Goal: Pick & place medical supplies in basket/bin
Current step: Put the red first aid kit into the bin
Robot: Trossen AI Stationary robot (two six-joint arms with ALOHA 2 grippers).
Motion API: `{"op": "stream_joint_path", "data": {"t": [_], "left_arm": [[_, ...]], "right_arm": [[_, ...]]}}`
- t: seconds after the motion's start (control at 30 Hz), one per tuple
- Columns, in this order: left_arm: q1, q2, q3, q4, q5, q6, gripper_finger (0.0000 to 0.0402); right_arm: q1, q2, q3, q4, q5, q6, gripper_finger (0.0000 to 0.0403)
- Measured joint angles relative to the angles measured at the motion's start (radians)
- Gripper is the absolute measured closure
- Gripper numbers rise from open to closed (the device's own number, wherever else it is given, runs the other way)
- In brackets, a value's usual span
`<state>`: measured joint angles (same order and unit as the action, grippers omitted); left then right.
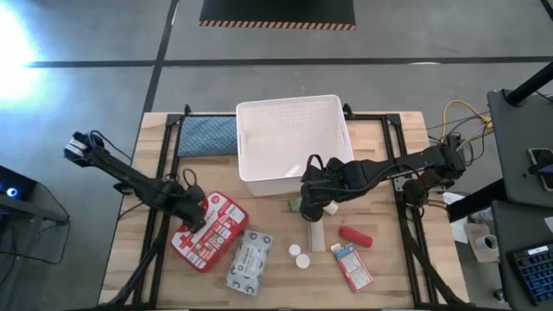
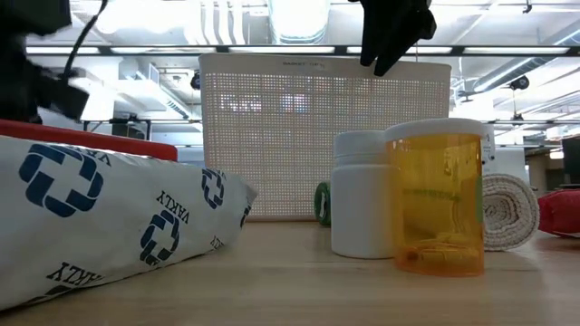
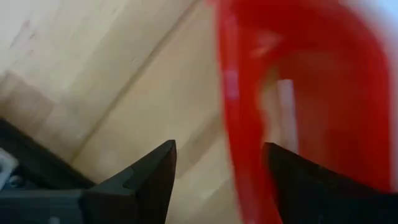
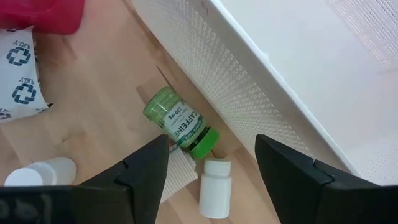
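The red first-aid case (image 1: 213, 230) lies flat on the table's near left. My left gripper (image 1: 192, 212) is open at its left edge. In the left wrist view, the gripper (image 3: 221, 146) has the case's rim (image 3: 233, 124) between its fingers. My right gripper (image 1: 311, 204) is open and hangs above a green bottle (image 4: 177, 124) that lies on its side against the white tub's near wall (image 4: 249, 81). A small white bottle (image 4: 214, 186) lies beside the green one. The tub (image 1: 294, 142) stands at the table's far middle. My left gripper has one finger (image 3: 155, 177) on the table side of the case's rim and the other (image 3: 298, 180) over the case. I cannot tell whether either finger touches it.
A wipes packet (image 1: 249, 262), two white caps (image 1: 299, 255), a red tube (image 1: 354, 236), a red-white-blue box (image 1: 352, 266) and a gauze strip (image 1: 315, 233) lie along the near side. A teal pad (image 1: 207, 136) is left of the tub. An orange pill bottle (image 2: 439, 199) stands close to the low camera.
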<state>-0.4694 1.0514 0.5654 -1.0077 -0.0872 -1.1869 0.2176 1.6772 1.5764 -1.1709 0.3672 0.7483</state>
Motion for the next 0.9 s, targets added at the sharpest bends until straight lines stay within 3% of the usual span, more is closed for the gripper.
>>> {"op": "stream_joint_path", "data": {"t": [0.23,0.53,0.73,0.9], "left_arm": [[0.001,0.162,0.005,0.038,0.004,0.033,0.0206],[0.001,0.207,0.106,0.029,-0.038,0.142,0.0371],[-0.001,0.19,0.245,-0.19,-0.111,0.169,0.037],[0.001,0.158,0.47,-0.452,-0.224,0.169,0.037]], "right_arm": [[0.0,0.0,0.0,0.0,0.001,0.0,0.0174],[0.0,0.0,0.0,0.0,0.001,0.0,0.0174],[-0.001,0.0,0.0,0.002,0.002,0.0,0.0175],[-0.001,-0.001,0.0,0.03,0.059,0.007,0.0175]]}}
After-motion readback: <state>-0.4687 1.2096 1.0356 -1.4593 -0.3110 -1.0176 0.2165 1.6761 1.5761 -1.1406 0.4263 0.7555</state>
